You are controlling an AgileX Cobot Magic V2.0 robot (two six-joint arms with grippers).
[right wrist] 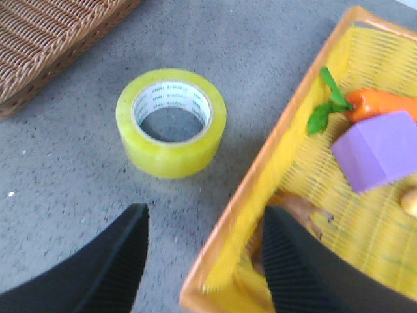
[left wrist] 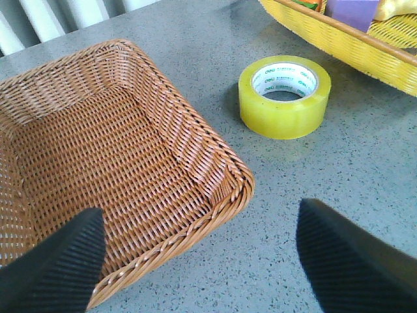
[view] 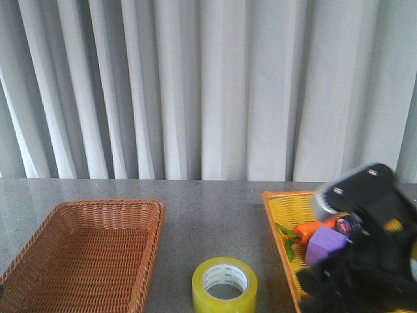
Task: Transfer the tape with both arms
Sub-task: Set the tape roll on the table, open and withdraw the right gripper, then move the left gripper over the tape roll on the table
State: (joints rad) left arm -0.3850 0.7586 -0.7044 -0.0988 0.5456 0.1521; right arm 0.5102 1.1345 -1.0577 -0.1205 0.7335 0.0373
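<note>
While tape (view: 225, 285) lies flat on table (view: 208, 208), core hole upward, both arms' jaws open

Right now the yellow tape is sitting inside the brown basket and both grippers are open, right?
Not quite. The tape is not inside the brown basket; it sits flat on the grey table between that basket and the yellow basket, as the front view shows. Both the left gripper and the right gripper are open.

The right gripper (right wrist: 202, 261) and the left gripper (left wrist: 199, 261) both hang with fingers spread, holding nothing.
</note>
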